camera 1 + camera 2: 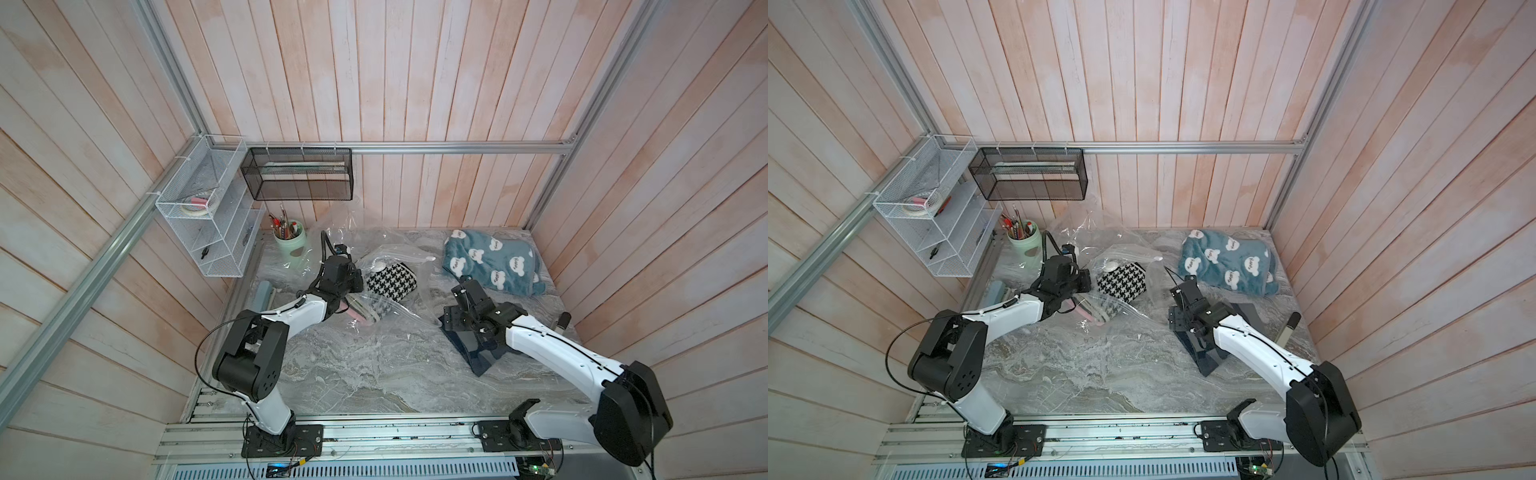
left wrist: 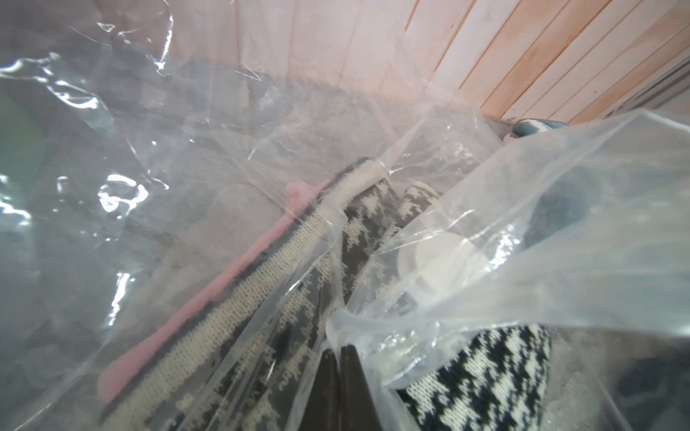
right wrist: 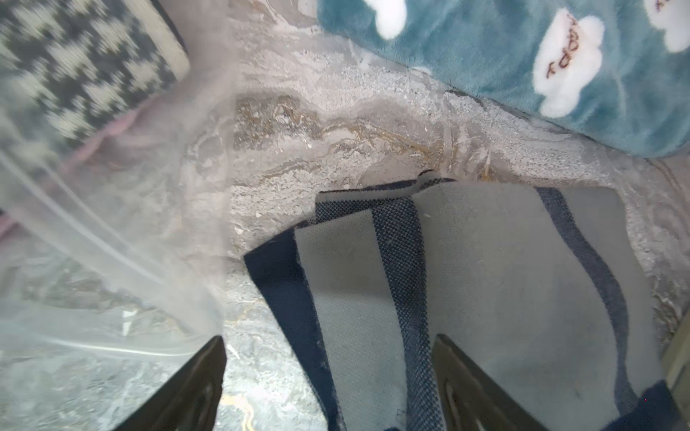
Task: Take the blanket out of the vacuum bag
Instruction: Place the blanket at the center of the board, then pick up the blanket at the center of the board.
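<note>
Vacuum bag [image 1: 399, 253] sprawls mid-table, long axis far-left to near-right, checked knit [image 1: 390, 280] inside. Left gripper [image 2: 339, 354] pinches its plastic; right gripper [image 3: 329, 337] hangs spread over a grey cloth [image 3: 485, 261]. Blue blanket [image 1: 492, 259] sits far right. Can't make out the bag's mouth.

The space is enclosed on three sides by walls of pale, pink-tinged whitewashed wooden planks [image 1: 415, 83], framed with silver aluminium profile bars [image 1: 457, 147]. A white wire-mesh shelf rack [image 1: 199, 232] is fastened in the left rear corner, and a black rectangular metal mesh basket [image 1: 299, 178] is hung from the bar beside it. Below, a grey marble-patterned bench [image 1: 353, 374] is softly and evenly lit, and edged in front by a slotted aluminium rail [image 1: 395, 436].
</note>
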Controlling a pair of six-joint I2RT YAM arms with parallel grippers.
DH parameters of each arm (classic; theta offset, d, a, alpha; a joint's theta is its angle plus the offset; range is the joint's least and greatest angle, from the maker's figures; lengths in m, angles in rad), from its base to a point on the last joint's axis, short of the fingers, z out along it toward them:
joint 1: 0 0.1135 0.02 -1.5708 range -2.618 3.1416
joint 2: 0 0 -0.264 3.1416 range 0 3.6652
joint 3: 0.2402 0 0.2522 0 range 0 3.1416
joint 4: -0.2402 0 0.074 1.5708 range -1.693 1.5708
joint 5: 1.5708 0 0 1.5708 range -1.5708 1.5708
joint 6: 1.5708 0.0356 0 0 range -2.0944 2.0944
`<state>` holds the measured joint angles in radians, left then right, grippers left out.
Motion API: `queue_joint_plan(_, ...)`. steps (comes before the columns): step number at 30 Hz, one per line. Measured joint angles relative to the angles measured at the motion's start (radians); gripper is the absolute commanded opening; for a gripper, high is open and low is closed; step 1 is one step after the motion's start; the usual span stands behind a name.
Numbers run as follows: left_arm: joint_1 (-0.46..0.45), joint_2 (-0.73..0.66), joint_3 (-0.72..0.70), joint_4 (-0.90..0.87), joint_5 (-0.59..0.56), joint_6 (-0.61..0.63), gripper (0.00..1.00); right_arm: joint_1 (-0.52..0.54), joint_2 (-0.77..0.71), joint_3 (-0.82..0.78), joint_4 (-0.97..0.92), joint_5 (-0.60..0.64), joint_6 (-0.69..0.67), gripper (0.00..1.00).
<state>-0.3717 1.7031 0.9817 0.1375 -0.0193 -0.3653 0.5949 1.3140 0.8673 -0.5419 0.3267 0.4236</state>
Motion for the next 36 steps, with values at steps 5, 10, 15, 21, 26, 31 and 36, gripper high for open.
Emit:
queue_joint_plan(5, 0.03, 0.001, 0.0, -0.028, -0.035, -0.021, 0.0, 0.038, 0.14, 0.07, -0.07, 0.049, -0.005, 0.86)
queue_joint_plan(10, 0.071, 0.0, 0.0, -0.038, -0.042, -0.021, 0.0, 0.072, 0.274, 0.116, -0.121, 0.065, 0.006, 0.85)
queue_joint_plan(15, 0.102, -0.008, -0.002, -0.041, -0.041, -0.021, 0.0, 0.078, 0.37, 0.131, -0.151, 0.055, 0.029, 0.85)
queue_joint_plan(21, 0.108, -0.015, -0.009, -0.041, -0.039, -0.021, 0.0, 0.078, 0.397, 0.142, -0.159, 0.027, 0.056, 0.85)
queue_joint_plan(26, 0.108, -0.015, -0.015, -0.035, -0.037, -0.021, 0.0, 0.074, 0.41, 0.156, -0.171, 0.018, 0.069, 0.86)
queue_joint_plan(31, 0.108, -0.016, -0.018, -0.031, -0.037, -0.02, 0.0, 0.061, 0.404, 0.147, -0.164, -0.006, 0.081, 0.84)
queue_joint_plan(36, 0.108, -0.016, -0.019, -0.026, -0.033, -0.02, 0.0, 0.035, 0.362, 0.091, -0.103, -0.058, 0.099, 0.76)
